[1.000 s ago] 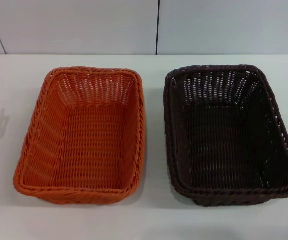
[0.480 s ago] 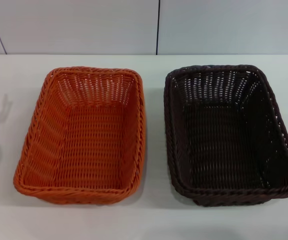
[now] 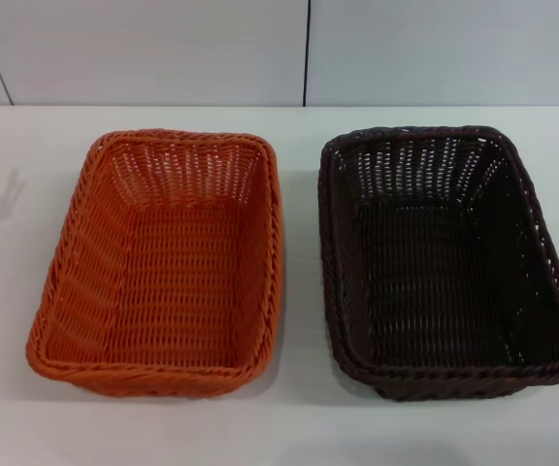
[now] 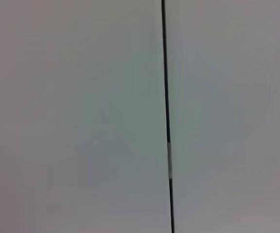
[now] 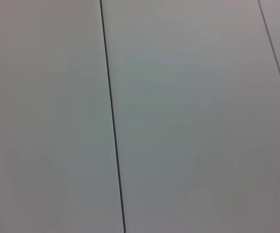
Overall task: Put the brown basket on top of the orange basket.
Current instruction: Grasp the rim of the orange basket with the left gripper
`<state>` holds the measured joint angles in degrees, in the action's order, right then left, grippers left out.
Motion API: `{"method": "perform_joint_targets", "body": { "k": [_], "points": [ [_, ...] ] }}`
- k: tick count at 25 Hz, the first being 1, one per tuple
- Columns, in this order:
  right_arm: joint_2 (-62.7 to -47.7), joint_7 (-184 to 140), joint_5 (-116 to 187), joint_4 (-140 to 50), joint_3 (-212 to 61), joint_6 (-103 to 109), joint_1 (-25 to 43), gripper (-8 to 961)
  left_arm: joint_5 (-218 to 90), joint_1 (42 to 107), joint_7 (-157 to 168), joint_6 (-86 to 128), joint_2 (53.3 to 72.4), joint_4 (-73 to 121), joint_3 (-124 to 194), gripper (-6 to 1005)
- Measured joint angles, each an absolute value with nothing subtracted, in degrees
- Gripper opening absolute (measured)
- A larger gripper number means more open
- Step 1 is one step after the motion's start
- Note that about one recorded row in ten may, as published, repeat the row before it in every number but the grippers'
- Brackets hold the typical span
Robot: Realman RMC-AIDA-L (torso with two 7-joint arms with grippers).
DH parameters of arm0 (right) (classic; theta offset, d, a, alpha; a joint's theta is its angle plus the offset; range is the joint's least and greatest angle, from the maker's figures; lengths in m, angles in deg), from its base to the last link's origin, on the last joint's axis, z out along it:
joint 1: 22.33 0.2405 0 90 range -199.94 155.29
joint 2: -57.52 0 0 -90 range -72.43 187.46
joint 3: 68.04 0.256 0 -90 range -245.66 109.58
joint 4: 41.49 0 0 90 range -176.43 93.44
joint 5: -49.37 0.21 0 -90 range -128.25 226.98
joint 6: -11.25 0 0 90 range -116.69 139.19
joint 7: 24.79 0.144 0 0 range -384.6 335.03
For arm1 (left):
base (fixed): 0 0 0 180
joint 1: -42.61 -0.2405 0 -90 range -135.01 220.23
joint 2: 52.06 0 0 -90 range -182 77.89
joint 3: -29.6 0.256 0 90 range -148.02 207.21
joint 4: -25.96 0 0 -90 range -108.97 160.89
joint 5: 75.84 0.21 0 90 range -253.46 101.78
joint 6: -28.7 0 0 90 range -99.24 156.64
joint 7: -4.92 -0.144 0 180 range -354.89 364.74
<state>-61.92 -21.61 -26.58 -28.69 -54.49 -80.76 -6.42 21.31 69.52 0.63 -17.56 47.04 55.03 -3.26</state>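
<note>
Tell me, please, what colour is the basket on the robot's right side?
Very dark brown, almost black: the brown basket, seen best in the head view.

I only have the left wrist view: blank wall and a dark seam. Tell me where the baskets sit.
Observer: The head view shows the orange basket on the robot's left and the brown basket on its right, both on the white table.
Operator: Report whether they touch.
Observer: No, a strip of table separates them.
Operator: Say what's inside them.
Observer: Nothing; both stand upright and empty.
</note>
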Motion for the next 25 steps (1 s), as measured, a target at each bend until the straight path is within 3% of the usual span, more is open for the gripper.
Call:
{"method": "perform_joint_targets", "body": {
  "k": [2, 6, 7, 10, 13, 15, 17, 19, 25],
  "points": [
    [-61.92, -21.6, -26.58, -28.73, -54.46, -80.3, -6.25, 814, 23.03, 67.74, -1.54, -15.76, 44.54, 59.9, -6.41, 843],
    [-61.85, -21.58, -26.58, -28.85, -54.4, -79.38, -5.83, 814, 28.79, 64.6, -9.04, -8.22, 44.1, 65.91, -17.15, 843],
    [-61.85, -21.58, -26.58, -28.91, -54.32, -79.34, -5.78, 814, 35.4, 60.47, -18.51, 3.11, 45.93, 73.48, -31.51, 843],
    [-61.84, -21.57, -26.58, -29.0, -54.14, -79.07, -5.6, 813, 42.96, 56.78, -27.63, 15.61, 50.44, 81.36, -46.97, 842],
    [-61.83, -21.55, -26.57, -29.05, -54.33, -78.51, -5.26, 813, 51.82, 54.85, -37.24, 34.28, 58.23, 90.08, -66.24, 842],
    [-61.84, -21.55, -26.57, -29.08, -54.36, -78.18, -5.11, 813, 55.3, 55.89, -42.6, 46.0, 62.28, 93.6, -76.45, 842],
    [-61.83, -21.57, -26.57, -29.09, -54.36, -77.9, -4.96, 813, 57.6, 57.53, -45.91, 55.11, 64.48, 95.78, -82.97, 842],
    [-61.83, -21.57, -26.57, -29.11, -54.42, -77.8, -4.91, 813, 60.53, 59.28, -46.88, 64.47, 65.51, 98.19, -87.48, 842],
    [-61.83, -21.56, -26.58, -29.19, -54.47, -77.77, -5.05, 813, 71.07, 62.04, -40.62, 83.61, 65.49, 107.38, -90.47, 841]
  ]
}}
